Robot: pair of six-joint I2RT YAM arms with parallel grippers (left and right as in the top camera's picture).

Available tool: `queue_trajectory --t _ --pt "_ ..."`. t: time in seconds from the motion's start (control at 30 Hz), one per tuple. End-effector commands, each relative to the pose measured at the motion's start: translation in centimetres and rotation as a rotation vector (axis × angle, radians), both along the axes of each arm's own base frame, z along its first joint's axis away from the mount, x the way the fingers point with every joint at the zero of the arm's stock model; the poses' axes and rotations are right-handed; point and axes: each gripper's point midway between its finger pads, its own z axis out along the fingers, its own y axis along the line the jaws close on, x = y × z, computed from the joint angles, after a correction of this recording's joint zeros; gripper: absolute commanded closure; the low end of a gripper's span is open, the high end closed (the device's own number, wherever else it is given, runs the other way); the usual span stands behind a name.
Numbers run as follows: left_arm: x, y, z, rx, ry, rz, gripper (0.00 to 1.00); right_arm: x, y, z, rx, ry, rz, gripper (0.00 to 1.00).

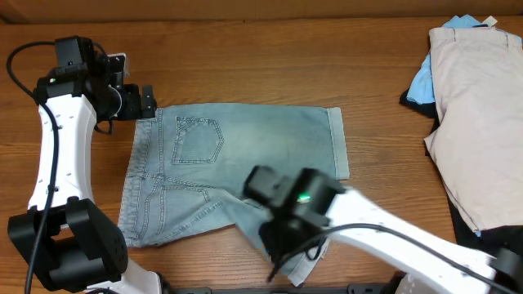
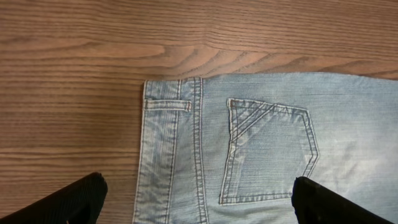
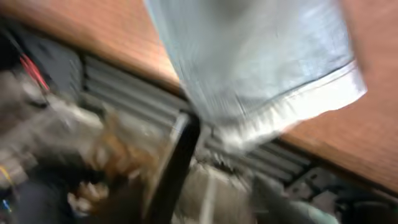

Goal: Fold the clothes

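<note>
The light-blue denim shorts (image 1: 245, 147) lie flat mid-table, waistband to the left and cuffed hem to the right. My left gripper (image 1: 147, 102) hovers at the far-left waistband corner. In the left wrist view its fingers (image 2: 199, 205) are wide open and empty above the waistband and a stitched back pocket (image 2: 267, 149). My right gripper (image 1: 290, 245) is over the near leg at the table's front edge. The right wrist view is blurred. It shows the cuffed leg (image 3: 249, 62) hanging past the edge and one dark finger (image 3: 177, 162). I cannot tell whether it grips the cloth.
A pile of other garments sits at the right: beige (image 1: 478, 122) on top, bright blue (image 1: 421, 82) and black (image 1: 490, 241) beneath. The wooden table (image 1: 286, 65) shows behind the shorts. The table's front edge runs just below the near leg.
</note>
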Motion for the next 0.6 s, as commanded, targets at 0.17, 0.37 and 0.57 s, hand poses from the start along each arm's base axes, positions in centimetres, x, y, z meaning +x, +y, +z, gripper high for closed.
queue_trajectory --t 0.17,0.37,0.57 --pt "-0.2 -2.7 -0.8 -0.051 0.034 -0.083 0.05 16.8 -6.0 3.8 0.108 -0.444 -0.426 0.2" --pt "-2.0 -5.8 -4.7 -0.085 0.217 -0.124 0.17 22.7 -9.8 -1.4 0.011 -0.399 -0.519 0.2" --pt "-3.6 -6.1 -7.7 -0.094 0.378 0.018 0.21 24.1 -10.8 -7.5 -0.105 -0.302 -0.493 0.2"
